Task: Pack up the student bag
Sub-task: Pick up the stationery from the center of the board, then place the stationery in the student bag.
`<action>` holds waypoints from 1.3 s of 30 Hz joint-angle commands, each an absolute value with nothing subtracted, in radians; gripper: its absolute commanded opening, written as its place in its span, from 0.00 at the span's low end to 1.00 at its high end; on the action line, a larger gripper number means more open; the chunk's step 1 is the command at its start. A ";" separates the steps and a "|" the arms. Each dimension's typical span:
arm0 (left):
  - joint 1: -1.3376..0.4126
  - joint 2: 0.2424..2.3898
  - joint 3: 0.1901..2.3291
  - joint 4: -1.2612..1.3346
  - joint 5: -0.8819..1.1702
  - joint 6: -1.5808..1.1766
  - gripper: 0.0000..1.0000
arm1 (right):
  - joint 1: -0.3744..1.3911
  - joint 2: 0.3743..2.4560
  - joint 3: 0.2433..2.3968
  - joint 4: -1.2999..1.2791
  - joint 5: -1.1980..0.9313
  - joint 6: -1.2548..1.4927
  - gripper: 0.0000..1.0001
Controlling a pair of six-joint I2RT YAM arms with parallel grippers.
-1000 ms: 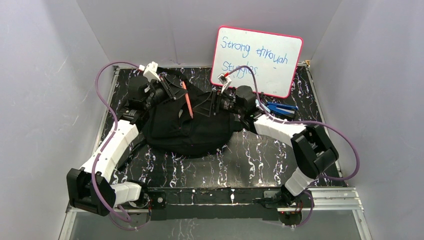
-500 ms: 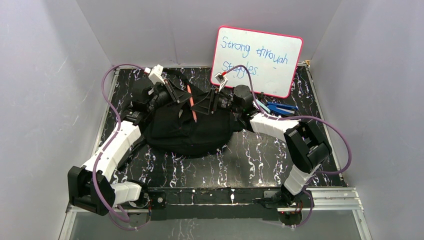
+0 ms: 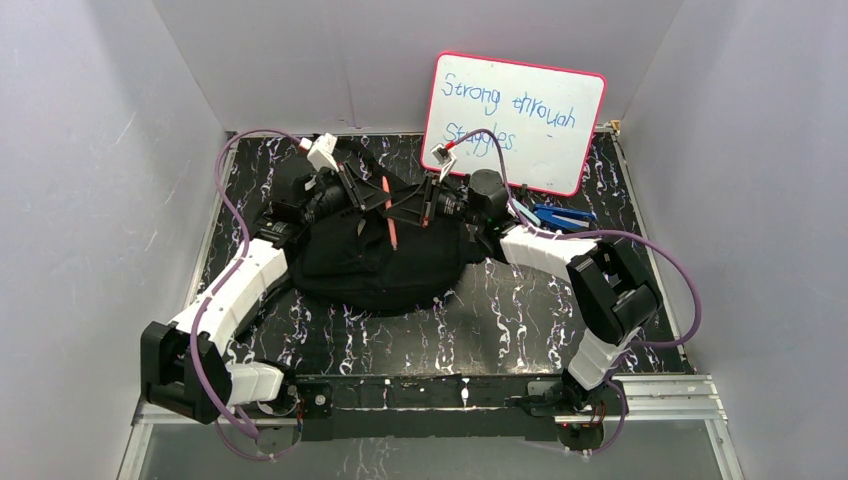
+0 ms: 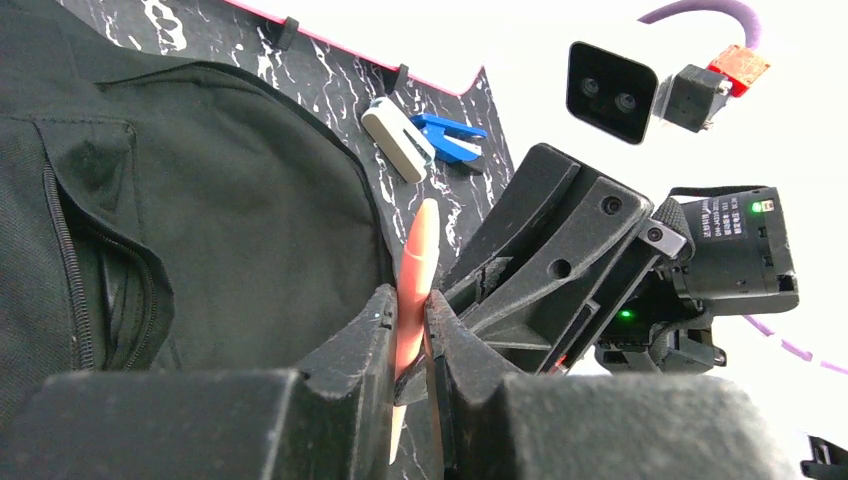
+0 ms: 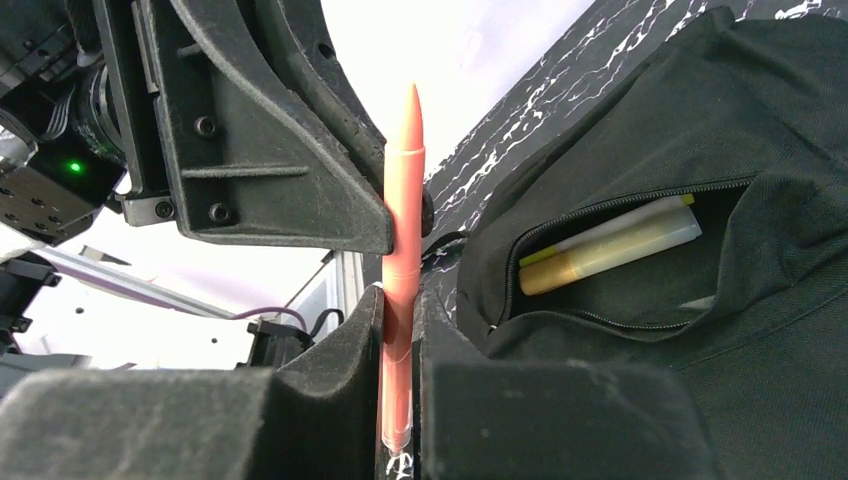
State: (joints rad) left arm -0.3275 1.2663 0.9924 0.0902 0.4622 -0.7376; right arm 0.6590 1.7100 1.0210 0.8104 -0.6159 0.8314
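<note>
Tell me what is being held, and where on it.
The orange pen: the left gripper grips nearer its pointed tip, the right gripper nearer its blunt end.

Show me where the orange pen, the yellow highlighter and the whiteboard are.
orange pen (image 5: 405, 200), right wrist view, middle of the barrel.
yellow highlighter (image 5: 610, 256), right wrist view, middle of its body.
whiteboard (image 3: 560, 150), top external view, bare white area below the writing.

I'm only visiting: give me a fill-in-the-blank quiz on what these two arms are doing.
The orange pen is pinched by the fingers of ____ arms.
The open pocket of the black backpack holds a ____ highlighter.
The writing on the whiteboard starts with the word ____.
Missing words: both; yellow; Strong.
</note>
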 commanded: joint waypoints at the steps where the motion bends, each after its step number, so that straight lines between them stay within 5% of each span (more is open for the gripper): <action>1: -0.334 1.251 1.016 0.059 0.425 -0.669 0.13 | 0.660 1.701 1.043 0.865 -0.613 0.838 0.05; 6: -0.334 1.279 1.120 -0.151 0.246 -0.509 0.33 | 0.658 1.663 1.017 0.703 -0.491 0.825 0.00; 13: -0.334 1.337 1.186 -0.341 0.055 -0.325 0.41 | 0.658 1.660 1.061 0.467 -0.399 0.814 0.00; 39: -0.511 1.538 1.304 -0.486 -0.374 -0.084 0.38 | 0.658 1.783 1.165 0.351 -0.531 0.891 0.02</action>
